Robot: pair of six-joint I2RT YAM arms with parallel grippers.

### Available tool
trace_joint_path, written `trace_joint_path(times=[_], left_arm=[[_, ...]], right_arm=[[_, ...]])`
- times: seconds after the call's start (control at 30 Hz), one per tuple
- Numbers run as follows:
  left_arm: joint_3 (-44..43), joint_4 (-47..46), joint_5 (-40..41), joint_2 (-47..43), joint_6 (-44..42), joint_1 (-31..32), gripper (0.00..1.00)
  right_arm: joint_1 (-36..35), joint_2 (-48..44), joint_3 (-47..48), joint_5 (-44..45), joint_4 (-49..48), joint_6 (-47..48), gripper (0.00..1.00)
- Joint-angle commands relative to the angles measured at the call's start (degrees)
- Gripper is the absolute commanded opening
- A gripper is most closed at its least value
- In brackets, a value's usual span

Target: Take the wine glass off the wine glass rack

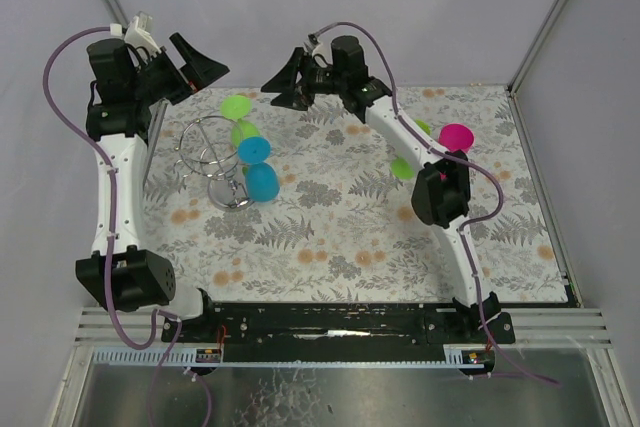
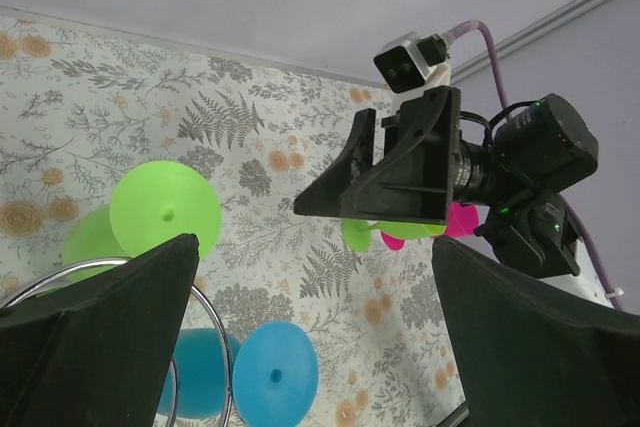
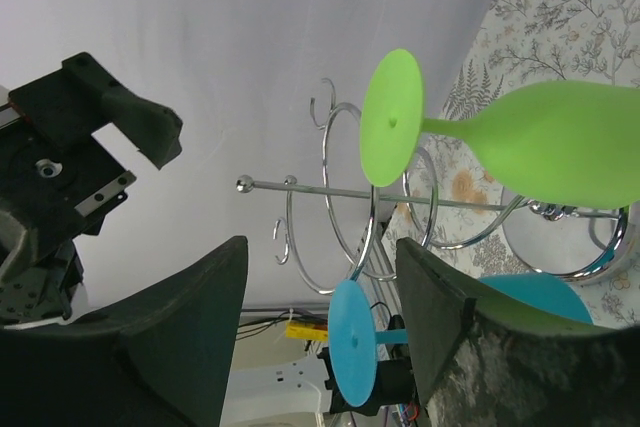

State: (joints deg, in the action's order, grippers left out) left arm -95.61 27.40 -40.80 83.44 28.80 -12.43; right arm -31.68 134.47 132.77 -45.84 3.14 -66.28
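My right gripper (image 1: 278,82) hangs over the far middle of the table (image 1: 330,237), just right of the rack (image 1: 205,147) and pointing at it. Its jaws stand partly apart with nothing between them. Through the gap in its wrist view I see the rack's wire loops (image 3: 345,197) and a blue foot (image 3: 353,355), neither touched.

The green glass (image 1: 241,122) hangs on the rack's far-right side, its foot (image 3: 391,117) turned toward my right gripper and its bowl (image 3: 560,142) closer to the rack's post. Gripper and glass are near but apart.

A blue glass hangs on the rack's near-right side, above the round base (image 1: 230,197).

My left gripper (image 1: 190,69) sits high at the far left, just beyond the rack, jaws as wide as they go and holding nothing. Its wrist view looks down past both fingers (image 2: 110,327) at the green glass (image 2: 150,215).

Well to the right stand a pink glass (image 1: 455,135) and a second green glass (image 1: 403,168), partly hidden by my right arm.
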Motion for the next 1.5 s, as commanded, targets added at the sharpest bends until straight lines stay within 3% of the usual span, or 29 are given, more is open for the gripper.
trace_joint_path(times=[0.0, 0.47, 1.47], left_arm=[[1.4, -3.32, 0.31, -2.36, 0.56, -0.33, 1.0], [3.35, -4.18, -0.5, -3.2, 1.08, -0.32, 1.0], [6.73, -7.62, -3.15, -2.48, 2.76, -0.4, 1.0]], right_arm=[[-1.57, 2.74, 4.96, 1.61, -1.85, -0.78, 0.67], [-3.25, 7.26, 5.04, 4.72, -12.14, -7.04, 0.65], [-4.53, 11.82, 7.24, 7.18, -15.3, -11.02, 0.52]])
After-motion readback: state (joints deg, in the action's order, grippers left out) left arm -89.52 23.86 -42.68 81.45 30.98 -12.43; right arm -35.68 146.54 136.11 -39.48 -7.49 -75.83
